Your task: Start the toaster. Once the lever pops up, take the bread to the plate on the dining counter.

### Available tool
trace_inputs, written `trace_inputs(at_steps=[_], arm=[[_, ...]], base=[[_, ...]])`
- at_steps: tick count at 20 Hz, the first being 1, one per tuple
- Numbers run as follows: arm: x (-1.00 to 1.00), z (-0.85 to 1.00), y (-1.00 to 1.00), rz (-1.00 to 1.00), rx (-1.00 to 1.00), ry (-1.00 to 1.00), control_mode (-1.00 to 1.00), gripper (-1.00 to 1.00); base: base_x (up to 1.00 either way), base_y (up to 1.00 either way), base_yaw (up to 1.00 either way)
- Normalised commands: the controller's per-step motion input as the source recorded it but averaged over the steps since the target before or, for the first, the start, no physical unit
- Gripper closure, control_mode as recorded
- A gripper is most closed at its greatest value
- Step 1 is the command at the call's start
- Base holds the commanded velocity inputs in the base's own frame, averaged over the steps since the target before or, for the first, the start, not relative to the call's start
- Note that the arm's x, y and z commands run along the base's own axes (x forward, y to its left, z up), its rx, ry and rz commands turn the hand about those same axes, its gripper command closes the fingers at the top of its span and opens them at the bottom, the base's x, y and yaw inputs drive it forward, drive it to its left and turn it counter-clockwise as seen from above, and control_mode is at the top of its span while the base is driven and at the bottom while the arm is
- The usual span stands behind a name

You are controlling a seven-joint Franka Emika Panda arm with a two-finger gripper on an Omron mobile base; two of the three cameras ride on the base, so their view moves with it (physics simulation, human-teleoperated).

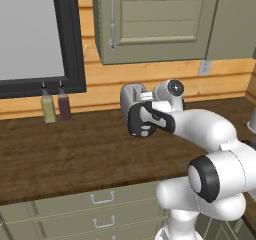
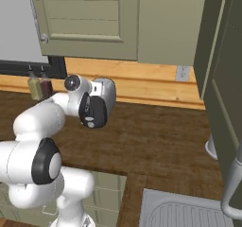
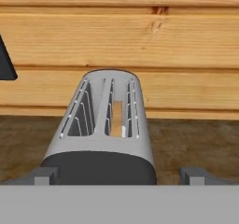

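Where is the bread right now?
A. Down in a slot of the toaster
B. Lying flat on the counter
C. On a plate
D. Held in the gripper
A: in the hand view a tan slice of bread stands down inside one slot of the toaster, while the gripper is open and empty just in front.

The silver toaster (image 3: 100, 125) stands upright near the counter's (image 1: 60, 154) back edge, by the wall; tan bread (image 3: 116, 118) sits in its right slot.

Olive cabinets (image 1: 155, 21) above a pine-plank wall (image 3: 140, 41), black-framed window (image 1: 35, 34).
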Motion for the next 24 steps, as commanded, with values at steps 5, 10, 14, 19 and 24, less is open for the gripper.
trace_inputs(at_steps=[5, 10, 14, 19, 24], arm=[[0.07, -0.19, 0.00, 0.00, 0.00, -0.02, -1.00, -1.00], [0.32, 0.01, 0.00, 0.00, 0.00, -0.02, -1.00, -1.00], [0.36, 0.00, 0.00, 0.00, 0.00, 0.00, -1.00, -1.00], [0.15, -0.03, 0.04, 0.00, 0.00, 0.00, -1.00, -1.00], [0.00, -0.01, 0.01, 0.00, 0.00, 0.00, -1.00, -1.00]], base=[[0.00, 0.00, 0.00], [0.00, 0.00, 0.00], [0.00, 0.00, 0.00], [0.00, 0.00, 0.00], [0.00, 0.00, 0.00]])
